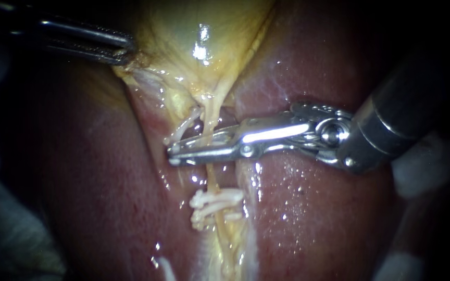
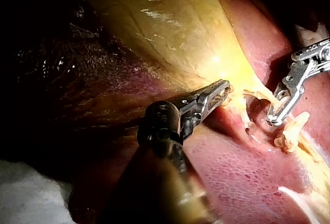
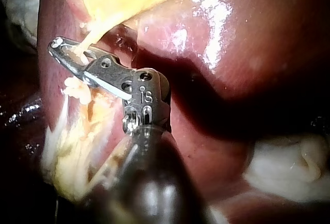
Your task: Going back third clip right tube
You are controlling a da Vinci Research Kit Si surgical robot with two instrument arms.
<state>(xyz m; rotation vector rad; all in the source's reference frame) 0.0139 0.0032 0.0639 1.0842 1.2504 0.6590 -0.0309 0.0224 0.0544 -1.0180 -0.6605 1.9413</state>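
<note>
Endoscope view: your right instrument [image 1: 172, 155] is straddling the tube [image 1: 210, 112], jaws narrowly parted; your left instrument [image 1: 127, 52] is clamping the gallbladder [image 1: 194, 31].

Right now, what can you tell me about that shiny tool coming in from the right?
The right instrument is a dark shaft ending in a silvery hinge and a long, slim pincer. It lies across the pale yellow tube over the red liver. A narrow gap shows between its jaws, and the tube runs through it. One white clip sits above the pincer, more clips below.
</note>
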